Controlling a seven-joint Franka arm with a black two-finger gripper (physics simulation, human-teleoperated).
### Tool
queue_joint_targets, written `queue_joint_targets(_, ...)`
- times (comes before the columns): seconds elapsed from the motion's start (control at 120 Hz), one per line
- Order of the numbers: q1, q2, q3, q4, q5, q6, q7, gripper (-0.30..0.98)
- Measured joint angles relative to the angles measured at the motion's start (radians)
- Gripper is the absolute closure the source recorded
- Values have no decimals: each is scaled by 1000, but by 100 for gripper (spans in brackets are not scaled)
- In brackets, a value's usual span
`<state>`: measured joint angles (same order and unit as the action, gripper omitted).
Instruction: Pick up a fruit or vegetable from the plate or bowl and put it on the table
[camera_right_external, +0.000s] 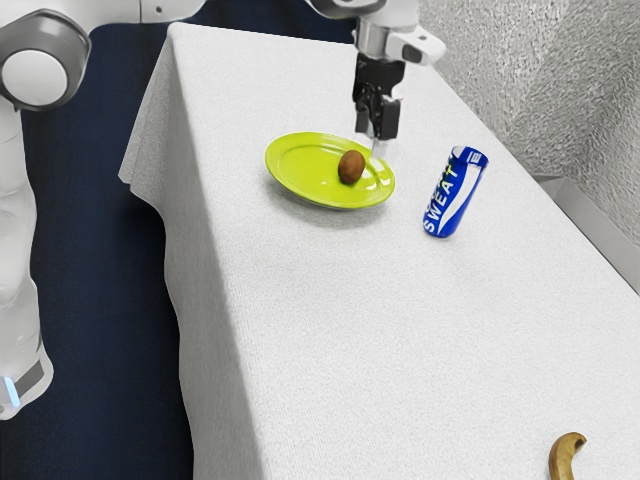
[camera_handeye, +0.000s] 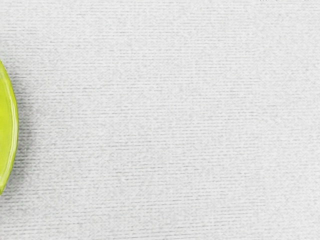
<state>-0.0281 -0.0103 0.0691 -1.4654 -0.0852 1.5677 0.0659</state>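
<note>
My gripper (camera_right_external: 374, 148) points down over the plate's edge at the exterior view's right, beside the fruit; whether it is open or shut I cannot tell. A brown, egg-shaped fruit like a kiwi (camera_right_external: 351, 167) rests on the yellow-green plate (camera_right_external: 300, 168), off its middle toward the gripper. The fruit looks apart from the gripper. In the wrist view, part of the plate (camera_handeye: 6, 125) reaches in beside bare white tablecloth (camera_handeye: 165, 120).
A blue and white can (camera_right_external: 455, 192), tilted in the picture, stands beyond the plate toward the exterior view's right. A brownish-yellow banana (camera_right_external: 564, 457) lies at the lower right of that view. White cloth covers the table (camera_right_external: 400, 340).
</note>
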Motion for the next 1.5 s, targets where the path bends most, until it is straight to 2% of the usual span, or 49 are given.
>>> queue_joint_targets(0.25, 44, 21, 28, 39, -25, -3, 23, 0)
queue_joint_targets(0.375, 5, 79, 161, 68, -27, -4, 19, 0)
queue_joint_targets(0.517, 197, 114, 236, 95, -27, -3, 15, 0)
queue_joint_targets(0.617, 208, 164, 244, 138, -29, -1, 12, 0)
queue_joint_targets(0.733, 193, 326, 242, 322, -43, -25, 9, 0)
queue_joint_targets(0.85, 247, 500, 240, 516, -90, -64, -7, 0)
queue_joint_targets(0.967, 290, 593, 239, 613, -124, -96, -34, 0)
queue_joint_targets(1.133, 303, 655, 241, 651, -160, -117, -72, 0)
queue_joint_targets(1.5, 284, 726, 237, 651, -187, -108, -136, 0)
